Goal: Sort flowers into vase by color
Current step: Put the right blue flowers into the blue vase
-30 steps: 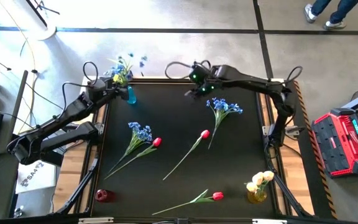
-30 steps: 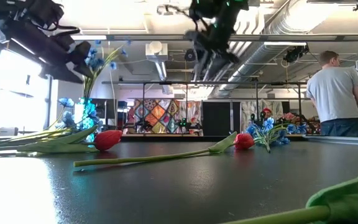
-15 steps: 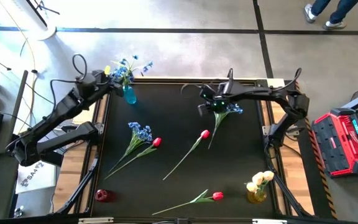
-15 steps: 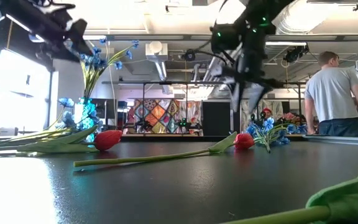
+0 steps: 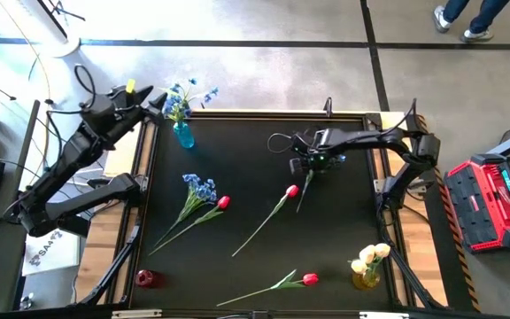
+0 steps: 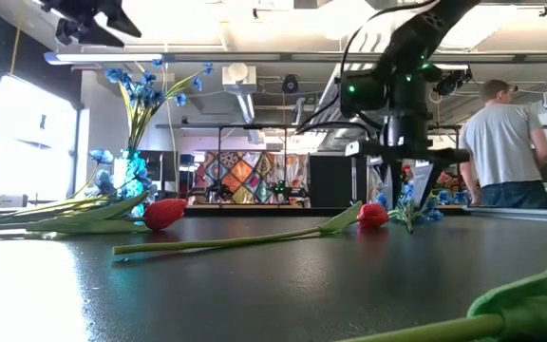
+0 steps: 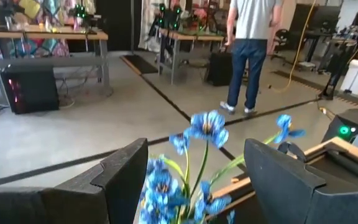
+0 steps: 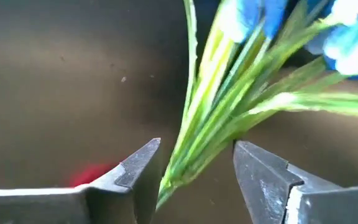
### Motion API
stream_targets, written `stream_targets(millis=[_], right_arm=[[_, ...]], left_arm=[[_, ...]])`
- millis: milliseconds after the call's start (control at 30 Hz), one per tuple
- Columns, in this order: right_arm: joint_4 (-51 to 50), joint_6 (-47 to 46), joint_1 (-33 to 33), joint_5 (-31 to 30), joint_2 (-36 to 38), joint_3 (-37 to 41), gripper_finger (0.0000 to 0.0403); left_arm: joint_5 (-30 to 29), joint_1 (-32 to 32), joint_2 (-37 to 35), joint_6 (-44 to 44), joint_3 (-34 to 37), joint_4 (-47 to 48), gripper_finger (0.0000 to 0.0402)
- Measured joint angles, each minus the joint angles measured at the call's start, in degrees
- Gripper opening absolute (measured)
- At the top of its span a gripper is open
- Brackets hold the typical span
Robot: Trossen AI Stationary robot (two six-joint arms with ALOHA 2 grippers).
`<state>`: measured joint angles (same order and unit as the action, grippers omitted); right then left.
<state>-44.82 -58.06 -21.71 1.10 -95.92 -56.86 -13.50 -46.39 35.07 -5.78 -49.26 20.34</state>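
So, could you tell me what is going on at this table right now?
The robot is sorting flowers into vases by colour. The right gripper is down at the table with its fingers open around the stems of a blue spray. The left gripper is open, raised beside the blue vase that already holds blue flowers. Red tulips lie on the table.

Grey concrete floor point(image 5: 264, 66), black tape lines point(image 5: 237, 42).

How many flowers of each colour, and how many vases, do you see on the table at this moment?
Blue sprays: 3, one in the blue vase, one lying at the left, one between the open fingers of the right gripper.
Red tulips: 3.
Yellow tulips: 1 bunch, single blooms unclear.
Vases: 3, blue, red, yellow.
Total: 10.
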Motion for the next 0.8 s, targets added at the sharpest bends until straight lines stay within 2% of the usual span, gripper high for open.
stream_targets(millis=[100,200,400,500,667,800], right_arm=[[4.84,-0.78,-0.31,-0.04,-0.34,2.72,0.0180],[9.00,-1.14,-0.85,-0.07,-0.26,4.95,0.0159],[10.22,1.44,-1.44,-0.40,-0.26,4.04,0.0058],[11.44,6.04,-1.44,-0.38,0.73,2.06,0.0011],[14.30,13.02,-0.99,-0.34,3.31,-3.34,0.0019],[21.88,19.25,-0.38,0.77,6.73,-7.39,0.0005]], left_arm=[[1.47,0.08,0.02,0.40,-1.44,-0.02,0.0255],[3.18,0.93,0.00,0.44,-2.28,0.02,0.0255],[3.58,4.79,0.80,0.16,-3.43,-0.04,0.0255],[6.36,7.10,1.77,-2.92,-3.99,-0.04,0.0255],[11.68,10.90,2.91,-6.58,-4.63,0.05,0.0249],[13.26,14.62,3.63,-8.81,-4.69,-0.16,0.0236]])
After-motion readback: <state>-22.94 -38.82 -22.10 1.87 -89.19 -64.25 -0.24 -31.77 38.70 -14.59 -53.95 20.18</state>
